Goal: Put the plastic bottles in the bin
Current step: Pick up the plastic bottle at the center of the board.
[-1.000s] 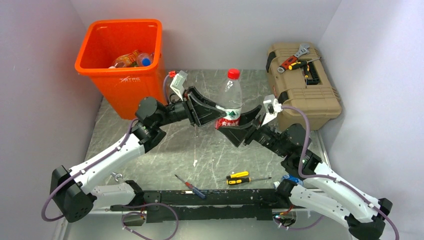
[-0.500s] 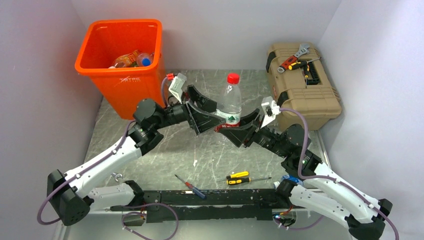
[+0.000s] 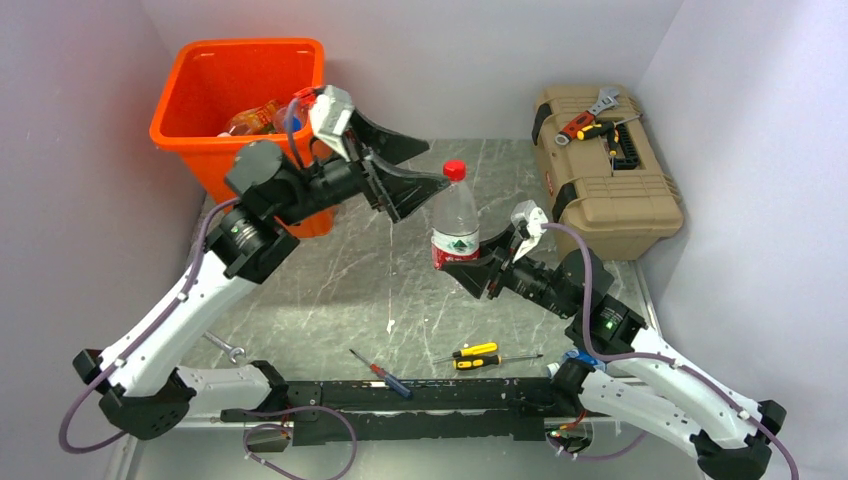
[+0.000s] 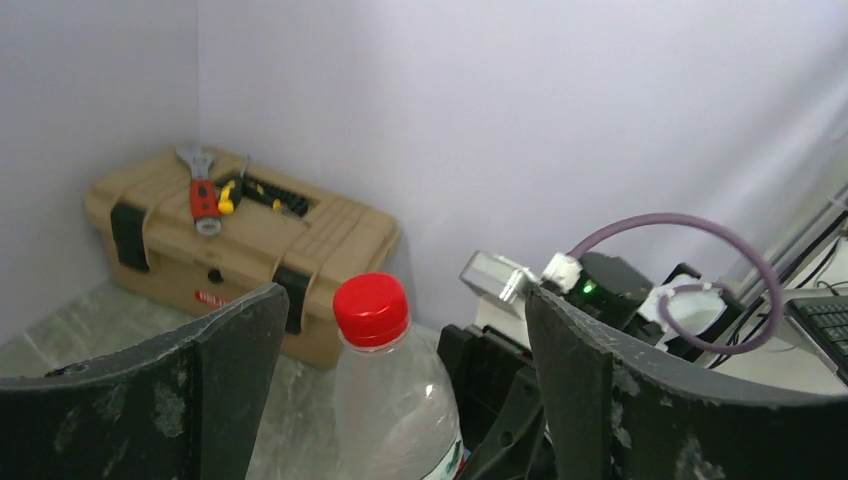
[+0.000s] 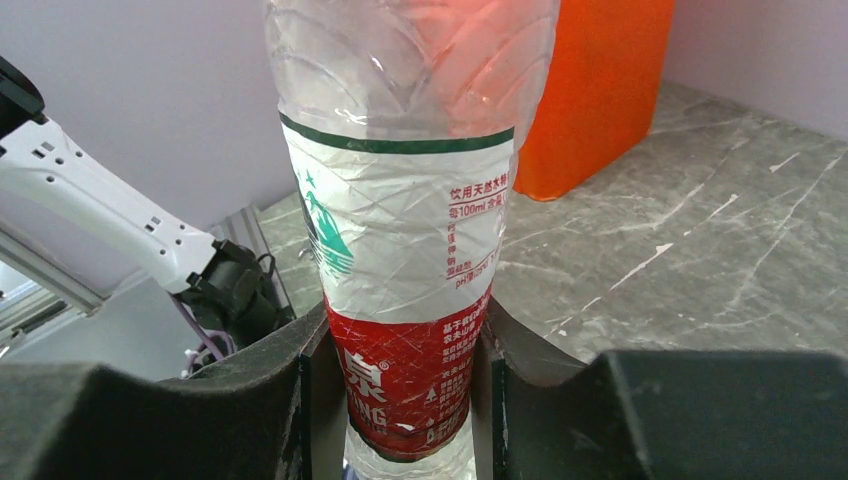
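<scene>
A clear plastic bottle (image 3: pixel 455 215) with a red cap (image 4: pixel 371 308) and a white and red label (image 5: pixel 400 230) stands upright over the middle of the table. My right gripper (image 3: pixel 462 262) is shut on its lower, red-labelled part (image 5: pixel 405 400), one finger on each side. My left gripper (image 3: pixel 432 167) hangs open, raised just left of the cap; in the left wrist view its wide-apart fingers (image 4: pixel 235 380) flank the bottle top without touching it. The orange bin (image 3: pixel 265 185) stands at the back left with several bottles (image 3: pixel 262 118) inside.
A tan toolbox (image 3: pixel 605 180) with a wrench and tools on its lid sits at the back right. Three screwdrivers (image 3: pixel 475 355) lie near the front edge. Walls close in the left, back and right sides.
My left gripper opened, let go of the bottle and rose back toward the bin. My right gripper closed on the bottle's lower part and now holds it alone.
</scene>
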`<state>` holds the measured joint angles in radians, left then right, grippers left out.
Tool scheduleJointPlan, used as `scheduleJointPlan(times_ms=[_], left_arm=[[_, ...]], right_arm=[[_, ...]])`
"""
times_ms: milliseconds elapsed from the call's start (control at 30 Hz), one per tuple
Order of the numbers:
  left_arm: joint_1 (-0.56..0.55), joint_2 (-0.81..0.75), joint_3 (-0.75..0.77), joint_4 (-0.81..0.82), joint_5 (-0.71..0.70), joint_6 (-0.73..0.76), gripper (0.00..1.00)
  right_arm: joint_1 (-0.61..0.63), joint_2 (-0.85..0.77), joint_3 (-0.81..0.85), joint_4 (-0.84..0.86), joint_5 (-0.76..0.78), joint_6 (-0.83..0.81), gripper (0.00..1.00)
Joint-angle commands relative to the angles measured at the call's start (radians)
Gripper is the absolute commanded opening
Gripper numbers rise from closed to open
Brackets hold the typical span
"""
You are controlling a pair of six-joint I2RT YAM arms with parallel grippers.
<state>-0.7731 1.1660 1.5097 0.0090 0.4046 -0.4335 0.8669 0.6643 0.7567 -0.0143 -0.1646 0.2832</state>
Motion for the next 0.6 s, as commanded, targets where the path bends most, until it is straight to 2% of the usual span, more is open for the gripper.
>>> scheduleJointPlan(times_ms=[0, 200, 333, 400, 500, 567], left_arm=[[-0.003, 0.082, 0.054, -0.147, 0.007, 0.012, 0.9], [-0.004, 0.124, 0.065, -0.162, 0.037, -0.025, 0.82], [-0.007, 0.137, 0.064, -0.144, 0.072, -0.04, 0.7], [-0.009, 0.138, 0.062, -0.135, 0.078, -0.038, 0.61], [-0.014, 0.133, 0.049, -0.105, 0.095, -0.037, 0.43], [-0.017, 0.129, 0.04, -0.092, 0.099, -0.033, 0.18]], right_arm=[[0.001, 0.001, 0.028, 0.019, 0.013, -0.029, 0.15], [0.001, 0.004, 0.032, 0.019, 0.008, -0.032, 0.15], [0.002, 0.008, 0.033, 0.019, 0.004, -0.031, 0.14], [0.001, 0.008, 0.032, 0.019, 0.002, -0.032, 0.14], [0.001, 0.013, 0.033, 0.019, -0.002, -0.029, 0.14], [0.002, 0.015, 0.033, 0.019, -0.005, -0.028, 0.14]])
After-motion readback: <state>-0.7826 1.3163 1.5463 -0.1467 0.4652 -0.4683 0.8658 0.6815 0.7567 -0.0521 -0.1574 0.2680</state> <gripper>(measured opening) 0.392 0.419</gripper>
